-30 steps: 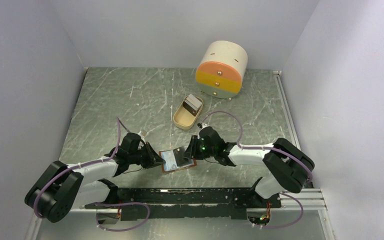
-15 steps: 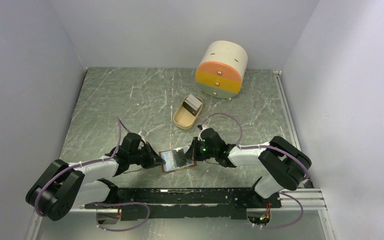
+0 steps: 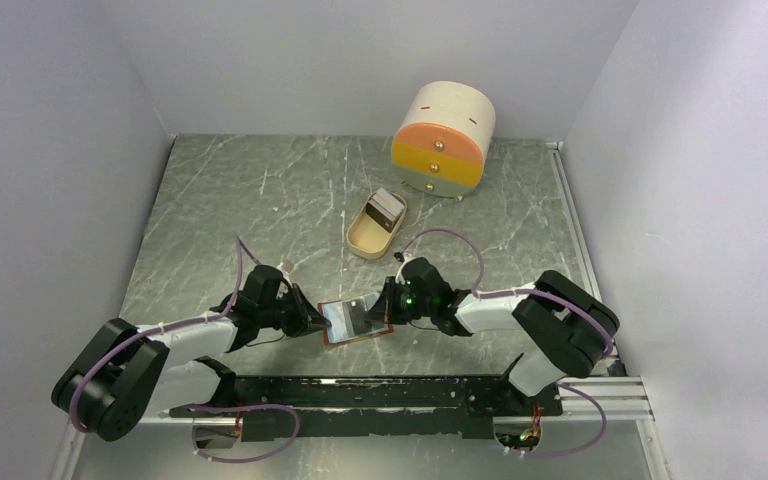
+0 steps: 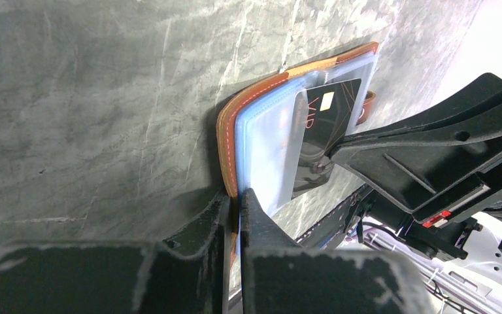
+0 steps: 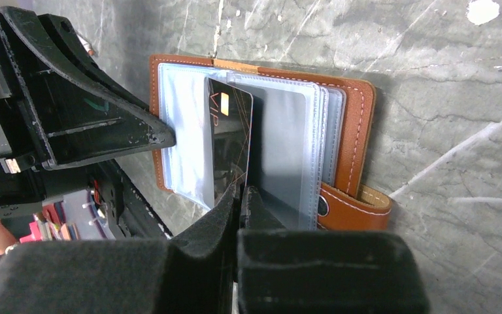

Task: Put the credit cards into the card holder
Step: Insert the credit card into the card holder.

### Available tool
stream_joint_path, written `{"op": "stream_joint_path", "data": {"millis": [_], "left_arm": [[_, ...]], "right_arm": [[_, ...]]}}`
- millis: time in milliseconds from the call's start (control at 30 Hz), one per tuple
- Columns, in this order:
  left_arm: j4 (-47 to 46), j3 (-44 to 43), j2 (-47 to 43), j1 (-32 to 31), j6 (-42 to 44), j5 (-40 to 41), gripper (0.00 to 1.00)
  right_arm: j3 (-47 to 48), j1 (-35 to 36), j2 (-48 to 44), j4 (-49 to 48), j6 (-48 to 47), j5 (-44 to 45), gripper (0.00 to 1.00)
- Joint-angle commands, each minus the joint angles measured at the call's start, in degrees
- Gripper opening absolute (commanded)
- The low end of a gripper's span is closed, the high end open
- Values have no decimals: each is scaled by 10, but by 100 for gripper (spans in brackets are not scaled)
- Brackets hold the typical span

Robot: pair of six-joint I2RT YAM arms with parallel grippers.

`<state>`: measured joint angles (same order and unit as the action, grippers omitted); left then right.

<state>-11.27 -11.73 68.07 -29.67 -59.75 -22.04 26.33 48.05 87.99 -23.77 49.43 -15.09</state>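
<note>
Where the 2 arms meet at the near edge of the table [image 3: 260, 220], 1 card holder [image 3: 355, 322] lies open, clear pockets up. Left gripper [image 4: 235, 216]: pinched tight on the holder's leather edge. Right gripper [image 5: 240, 203]: closed on 1 black card [image 5: 230, 144], which sits partly inside a clear pocket. Behind: 1 beige oval tray [image 3: 360, 240] holding further cards [image 3: 388, 208]; 1 round drawer box [image 3: 442, 140] beyond.
</note>
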Motion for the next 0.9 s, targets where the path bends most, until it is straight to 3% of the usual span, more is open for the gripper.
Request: {"op": "stream_joint_path", "data": {"millis": [0,300,733,867], "left_arm": [[1,-11,-6,-1,6,3,9],[-28,-9,-1,-4,1,-18,11],[-52,-7,-9,-5,-4,-39,19],[-59,-4,-11,-6,-6,-43,18]], "right_arm": [[7,1,26,7,-11,-22,0],[39,20,49,9,-12,-27,0],[61,25,21,86,-32,20,33],[65,25,25,78,-36,15,34]]}}
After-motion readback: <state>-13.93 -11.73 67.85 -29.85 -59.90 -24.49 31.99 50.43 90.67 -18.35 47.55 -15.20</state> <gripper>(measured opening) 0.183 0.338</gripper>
